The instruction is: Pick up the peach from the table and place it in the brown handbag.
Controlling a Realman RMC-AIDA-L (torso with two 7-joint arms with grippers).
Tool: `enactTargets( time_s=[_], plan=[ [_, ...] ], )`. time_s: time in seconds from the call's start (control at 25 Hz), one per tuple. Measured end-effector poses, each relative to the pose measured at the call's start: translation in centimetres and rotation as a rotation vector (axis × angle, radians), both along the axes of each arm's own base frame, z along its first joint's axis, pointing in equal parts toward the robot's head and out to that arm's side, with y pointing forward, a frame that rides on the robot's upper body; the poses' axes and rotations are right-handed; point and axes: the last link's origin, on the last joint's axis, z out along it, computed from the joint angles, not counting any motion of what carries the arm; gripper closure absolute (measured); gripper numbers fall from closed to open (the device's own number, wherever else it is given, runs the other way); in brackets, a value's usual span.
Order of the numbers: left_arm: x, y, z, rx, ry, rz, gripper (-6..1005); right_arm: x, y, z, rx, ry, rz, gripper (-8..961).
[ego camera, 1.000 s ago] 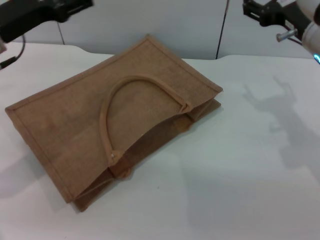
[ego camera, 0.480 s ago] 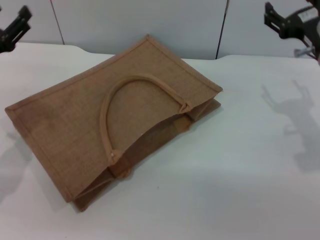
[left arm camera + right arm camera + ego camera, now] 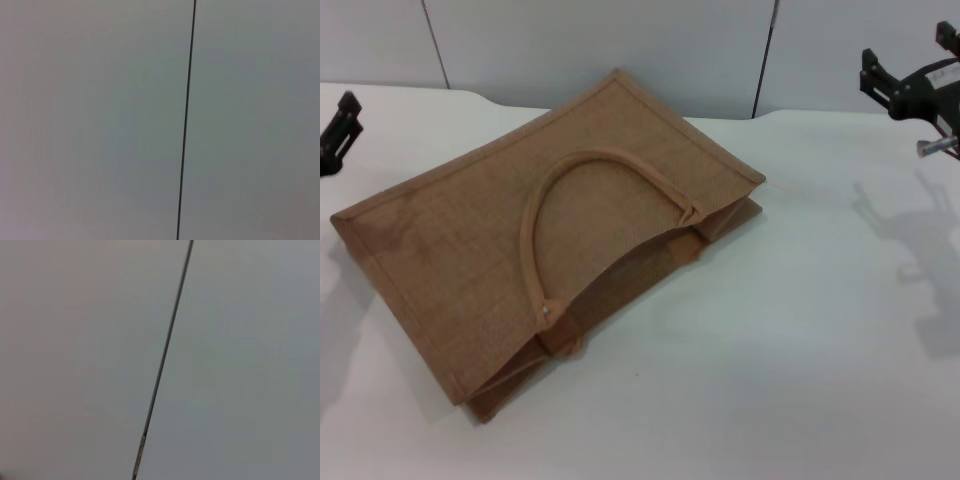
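- Peach: not visible in any view; its bearing from either end effector cannot be judged.
- Brown handbag lies flat on the table, mouth toward the near-right.
- Left end effector at far-left edge, right end effector raised far-right; neither touches anything, both are open.
- Wrist views show only wall.

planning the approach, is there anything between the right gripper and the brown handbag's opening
Nothing visible stands between them: only bare table lies between the right gripper, at the far right edge, and the brown handbag, which lies flat with its mouth facing that way. The left gripper is at the left edge. No peach shows.
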Motion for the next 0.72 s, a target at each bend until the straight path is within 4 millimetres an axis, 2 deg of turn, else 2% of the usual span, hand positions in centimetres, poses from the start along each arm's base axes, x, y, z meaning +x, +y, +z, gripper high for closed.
enactTargets(
  time_s=[0.56, 0.72],
  plan=[
    [-0.7, -0.9, -2.7, -0.033, 0.071, 0.059, 305, 3.0, -1.9, -0.8, 0.004, -0.015, -0.029, 57],
    [-0.6, -0.8, -3.1, -0.025, 0.076, 0.068, 305, 2.9, -1.9, -1.0, 0.016, -0.022, 0.008, 57]
  ],
)
